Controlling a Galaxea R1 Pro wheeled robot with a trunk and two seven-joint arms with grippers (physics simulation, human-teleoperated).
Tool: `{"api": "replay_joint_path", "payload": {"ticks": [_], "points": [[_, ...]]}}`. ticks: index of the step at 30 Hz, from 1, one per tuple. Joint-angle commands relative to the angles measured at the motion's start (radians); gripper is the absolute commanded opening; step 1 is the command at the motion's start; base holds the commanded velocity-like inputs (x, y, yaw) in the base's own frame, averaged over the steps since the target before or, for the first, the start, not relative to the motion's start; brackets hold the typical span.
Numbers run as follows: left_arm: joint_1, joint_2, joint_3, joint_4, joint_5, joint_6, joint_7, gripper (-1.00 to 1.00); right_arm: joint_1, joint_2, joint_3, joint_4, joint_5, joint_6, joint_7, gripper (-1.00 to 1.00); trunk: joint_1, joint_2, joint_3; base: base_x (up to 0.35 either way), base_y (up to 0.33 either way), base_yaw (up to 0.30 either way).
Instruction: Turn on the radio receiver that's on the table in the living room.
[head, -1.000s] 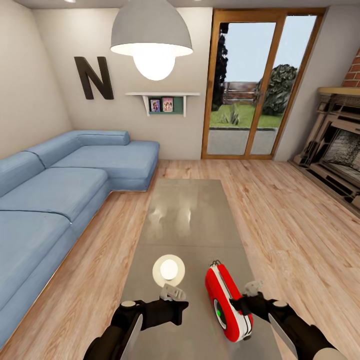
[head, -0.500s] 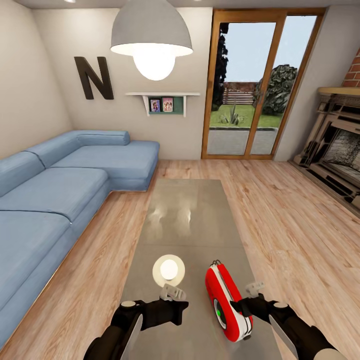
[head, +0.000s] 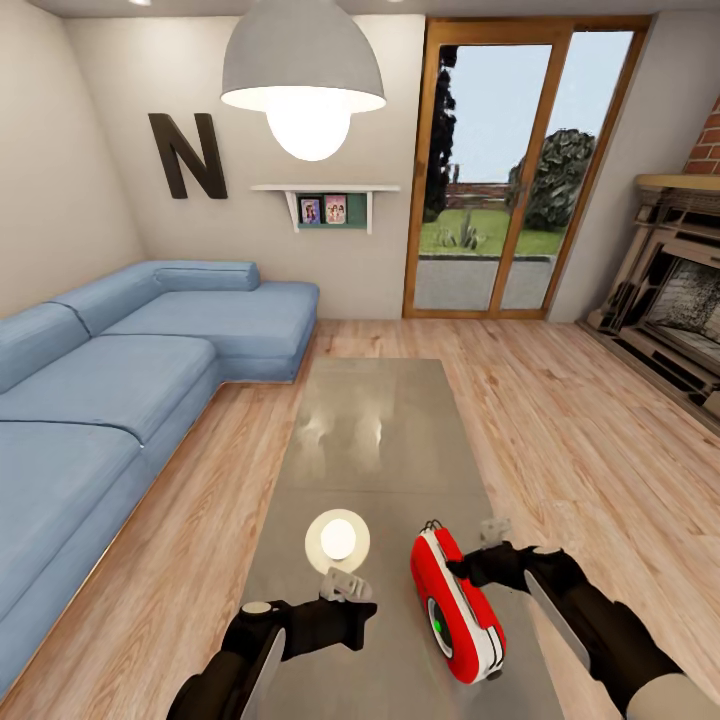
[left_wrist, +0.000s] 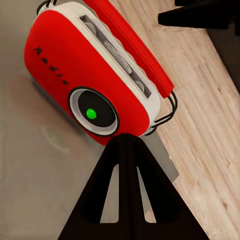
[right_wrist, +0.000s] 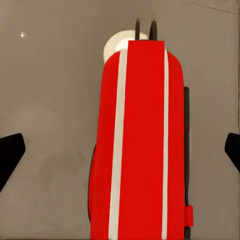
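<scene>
Every view shows radio receiver (right_wrist: 142, 145) stripes.

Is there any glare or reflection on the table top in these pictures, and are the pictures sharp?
Head view: the glossy table carries pale reflections, and a bright round spot beside the radio receiver; the picture is sharp. Left wrist view: the radio casts a soft shadow on the table, and its green light is clear. Right wrist view: even lighting and a tiny glint.

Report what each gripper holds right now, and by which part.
Nothing is held. The right gripper is open beside the radio receiver, its fingers apart. The left gripper is shut on nothing.
</scene>
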Motion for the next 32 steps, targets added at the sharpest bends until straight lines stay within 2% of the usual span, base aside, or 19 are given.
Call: {"api": "replay_joint_path", "payload": {"ticks": [1,5,6,11,21,32], "points": [[0.000,0.000,0.000,0.000,0.000,0.000,0.000,-1.00,0.000,-0.003,0.000,-0.013,0.000,0.011,0.000,1.00,0.000,0.000,0.000,0.000,0.000,0.000],[0.000,0.001,0.001,0.000,0.000,0.000,0.000,-1.00,0.020,-0.017,0.000,-0.107,0.001,0.069,0.000,1.00,0.000,0.000,0.000,0.000,0.000,0.000],[0.001,0.001,0.001,0.000,0.000,0.000,0.000,-1.00,0.041,-0.026,0.000,-0.163,0.001,0.099,-0.002,1.00,0.000,0.000,0.000,0.000,0.000,0.000],[0.001,0.001,0.001,0.000,-0.001,0.001,0.000,-1.00,0.080,-0.038,-0.001,-0.260,-0.001,0.144,-0.003,1.00,0.000,0.000,0.000,0.000,0.000,0.000],[0.000,0.002,0.002,0.000,-0.002,0.001,0.000,-1.00,0.094,-0.070,-0.001,-0.272,-0.004,0.150,-0.004,1.00,0.000,0.000,0.000,0.000,0.000,0.000],[0.000,0.001,0.003,0.003,0.002,0.001,0.001,-1.00,0.095,-0.074,0.000,-0.272,-0.005,0.153,-0.002,1.00,0.000,0.000,0.000,0.000,0.000,0.000]]}}
